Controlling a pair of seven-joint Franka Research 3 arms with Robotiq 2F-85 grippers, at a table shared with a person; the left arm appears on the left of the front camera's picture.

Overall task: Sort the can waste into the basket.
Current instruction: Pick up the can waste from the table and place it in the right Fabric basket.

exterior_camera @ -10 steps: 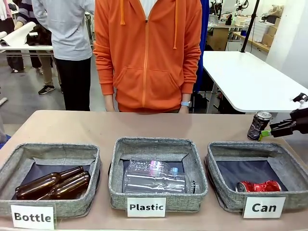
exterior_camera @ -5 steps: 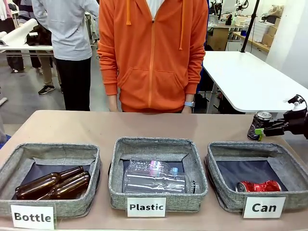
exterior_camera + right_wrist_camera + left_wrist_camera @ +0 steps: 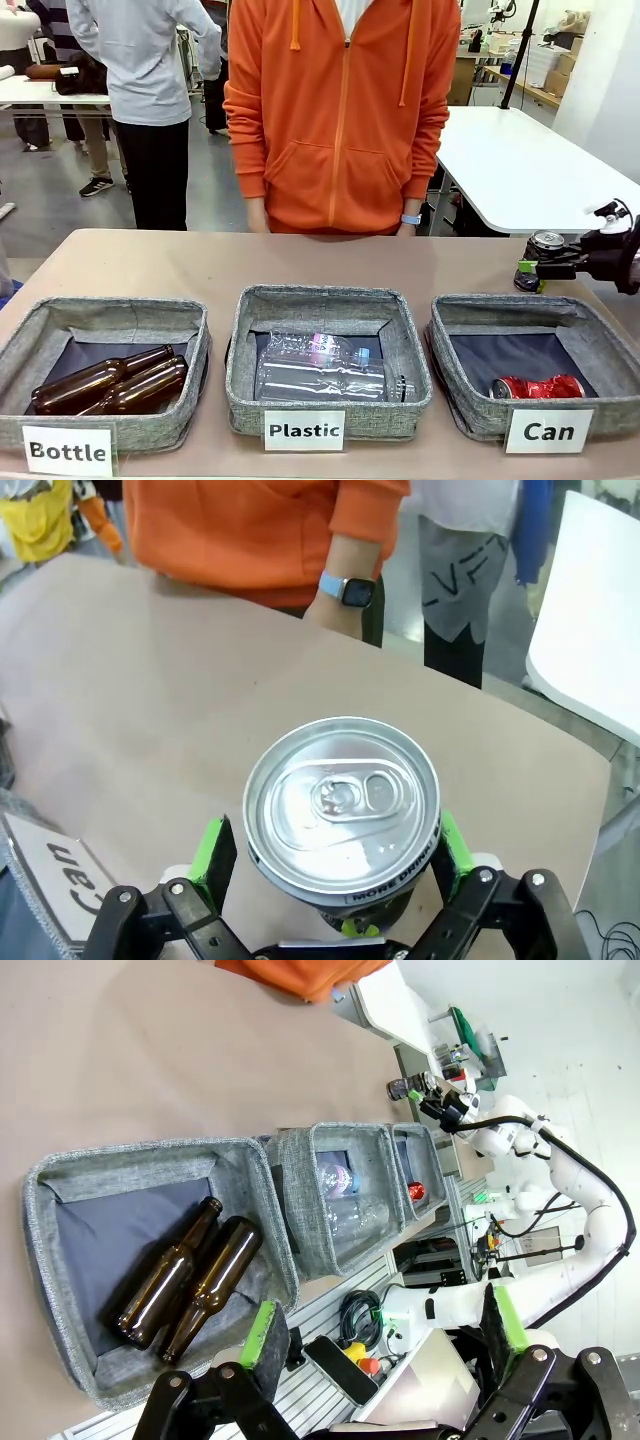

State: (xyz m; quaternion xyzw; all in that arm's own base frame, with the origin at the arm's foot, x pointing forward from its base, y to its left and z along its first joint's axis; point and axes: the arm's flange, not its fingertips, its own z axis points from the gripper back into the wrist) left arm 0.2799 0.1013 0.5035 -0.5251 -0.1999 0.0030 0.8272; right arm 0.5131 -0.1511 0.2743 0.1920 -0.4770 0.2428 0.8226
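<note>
1. While the left gripper (image 3: pixel 380 1345) idles, jaws apart, off to the side of the bottle bin (image 3: pixel 60 1175), the red can (image 3: pixel 538 386) already lies in the basket (image 3: pixel 470 415).
2. At the basket's 1 o'clock, the right gripper (image 3: pixel 330 872) straddles the dark can (image 3: pixel 342 805), jaws apart.
3. Grasp step: next, close, lift, carry over basket.

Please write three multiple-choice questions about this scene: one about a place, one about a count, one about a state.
1. Where is the crushed red can?
A. In the Can basket
B. In the Plastic basket
C. On the table

2. How many brown bottles lie in the Bottle basket?
A. One
B. Two
C. Three

3. How stands the right gripper?
A. Shut on nothing
B. Open, fingers on either side of the dark can
C. Holding a bottle

Answers: A, it lies by the Can label; B, two lie side by side; B, the green pads flank the can.
</note>
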